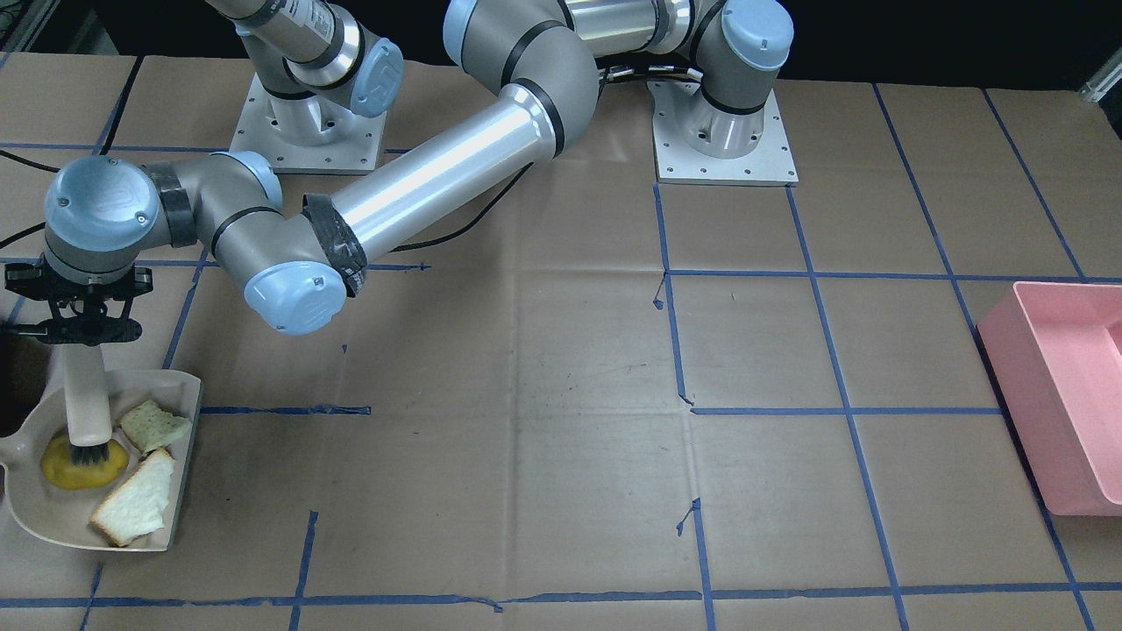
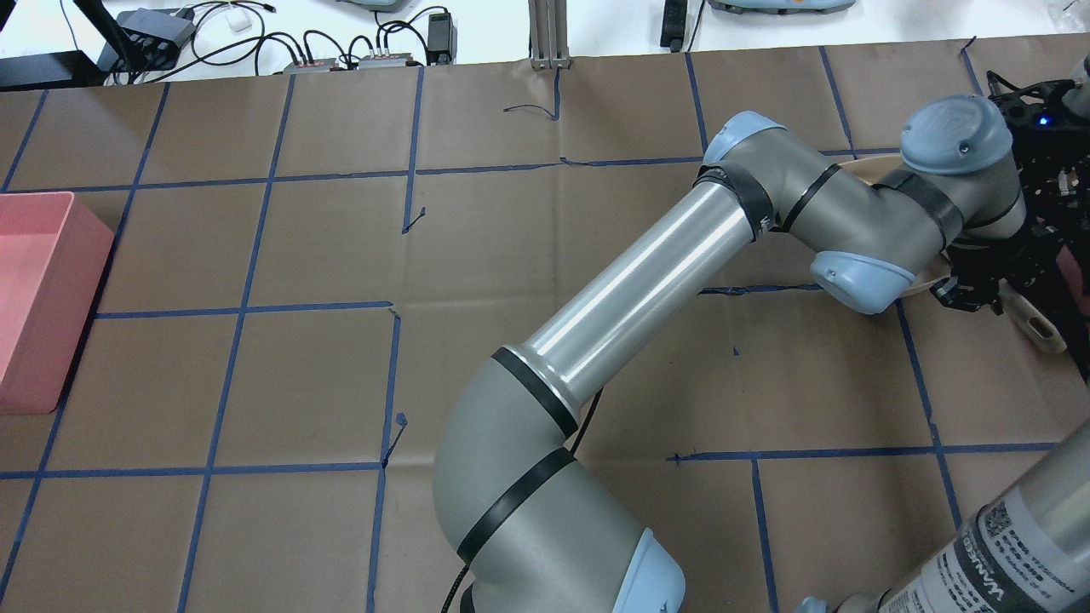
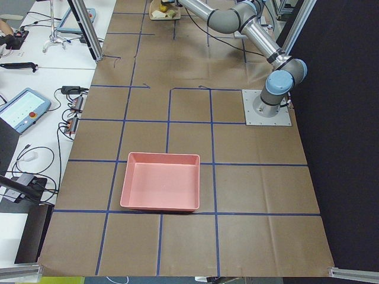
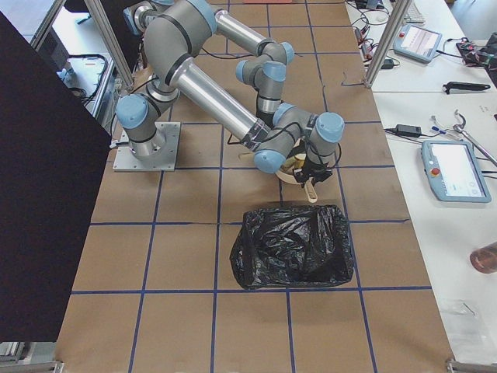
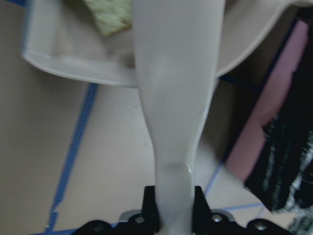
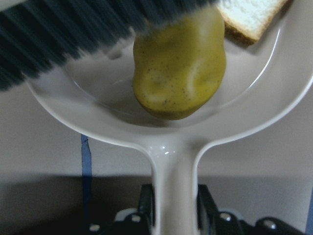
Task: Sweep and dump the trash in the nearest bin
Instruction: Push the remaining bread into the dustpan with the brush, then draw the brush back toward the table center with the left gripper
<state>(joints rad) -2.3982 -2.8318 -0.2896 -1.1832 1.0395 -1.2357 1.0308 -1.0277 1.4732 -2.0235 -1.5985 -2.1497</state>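
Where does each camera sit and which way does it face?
Front-facing: across the table, facing the robot; left arm reaching the dustpan.
Overhead: behind the robot, looking down; left arm, pink bin.
Exterior left: robot's left table end; pink bin near, left arm beyond.
Exterior right: opposite end; black bin near, both arms.
Left wrist: down the brush handle; own fingers.
Right wrist: along the dustpan handle to the potato.
Shared: potato, front-facing and right wrist.

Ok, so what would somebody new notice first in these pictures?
Likely the left arm, stretched right across the table, its left gripper holding a brush in a beige dustpan with a yellow lump and two bread pieces. Then the black-bagged bin close by, and the pink bin at the far end.
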